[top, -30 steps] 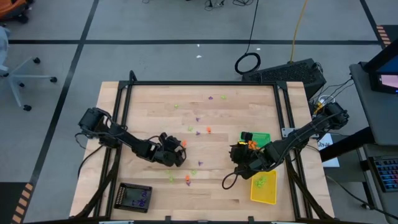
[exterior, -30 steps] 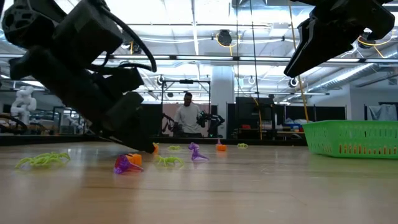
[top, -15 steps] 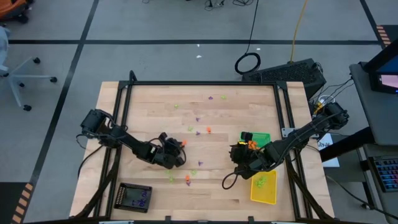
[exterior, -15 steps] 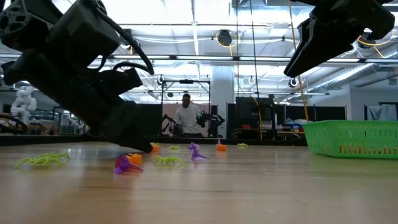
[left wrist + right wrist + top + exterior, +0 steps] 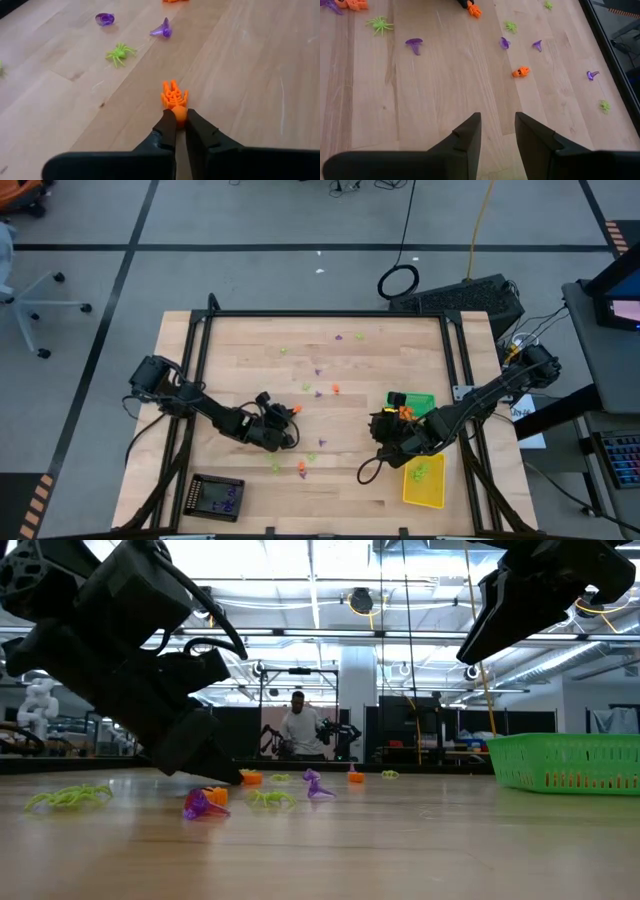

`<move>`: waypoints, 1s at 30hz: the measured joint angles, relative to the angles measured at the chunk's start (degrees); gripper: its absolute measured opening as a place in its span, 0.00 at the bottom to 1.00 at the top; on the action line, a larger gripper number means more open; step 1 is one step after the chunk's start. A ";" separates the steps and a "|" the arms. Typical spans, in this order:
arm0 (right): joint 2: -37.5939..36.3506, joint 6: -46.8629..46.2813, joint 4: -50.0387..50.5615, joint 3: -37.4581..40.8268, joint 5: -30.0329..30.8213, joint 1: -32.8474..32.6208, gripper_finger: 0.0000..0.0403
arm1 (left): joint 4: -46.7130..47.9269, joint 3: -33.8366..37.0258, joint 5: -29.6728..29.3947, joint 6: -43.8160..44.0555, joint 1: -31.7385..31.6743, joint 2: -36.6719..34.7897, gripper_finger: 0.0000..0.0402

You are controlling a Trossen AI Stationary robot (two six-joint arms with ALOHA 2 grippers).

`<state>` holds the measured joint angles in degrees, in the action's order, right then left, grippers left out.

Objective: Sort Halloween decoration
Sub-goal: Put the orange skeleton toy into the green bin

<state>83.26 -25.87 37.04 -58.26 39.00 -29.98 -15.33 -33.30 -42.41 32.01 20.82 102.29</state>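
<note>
Step in hand: pick of one orange piece by the left arm. Left gripper [image 5: 180, 116] is down at the table surface, left of centre and about midway between the front and back edges. Its fingers are nearly together, pinched on the rear of an orange spider [image 5: 174, 98]; the spider's legs fan out ahead of the tips and it appears to rest on the wood, not lifted.

Right gripper [image 5: 496, 127] hangs above the table toward the right edge, near the green tray [image 5: 419, 402] and the yellow tray [image 5: 424, 482]. Jaws partly apart, nothing between them.

Other Halloween decoration is loose on the table [image 5: 240, 340]: a green spider [image 5: 119, 52], a purple piece [image 5: 162, 29] and a purple ring [image 5: 104, 19] lie beyond the held spider, with more orange, purple and green bits scattered toward the back edge. The black tray [image 5: 217, 496] sits at the front left corner.

Judgement: grasp looks made, sort not yet done for this piece. Next move calls for a straight lift without loosening the pinch, since the hold is only on the spider's tail end, then carry to the matching tray. The green tray takes orange.
</note>
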 joint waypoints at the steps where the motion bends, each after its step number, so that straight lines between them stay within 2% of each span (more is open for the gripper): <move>1: 0.00 0.00 0.00 0.00 -0.02 0.00 0.26 | 0.02 0.02 -0.02 -0.39 0.08 -0.03 0.04; 8: 0.00 -0.01 -0.01 0.00 -0.02 0.00 0.26 | 0.39 -0.15 -0.21 -4.11 1.09 -1.90 0.04; 16: 0.02 0.00 -0.22 0.00 -0.02 0.00 0.26 | -0.67 -0.78 -0.72 -13.66 3.07 -10.05 0.04; 24: 0.02 0.67 -0.89 -0.02 0.12 0.00 0.26 | -1.27 -3.10 -1.67 -32.82 5.32 -18.45 0.04; 30: 0.02 1.89 -2.05 -0.02 0.18 0.00 0.26 | -0.82 -5.54 -1.57 -53.41 6.98 -21.10 0.04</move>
<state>83.29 -23.97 34.98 -58.28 39.18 -29.98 -16.15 -38.84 -43.99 -21.40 27.80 81.19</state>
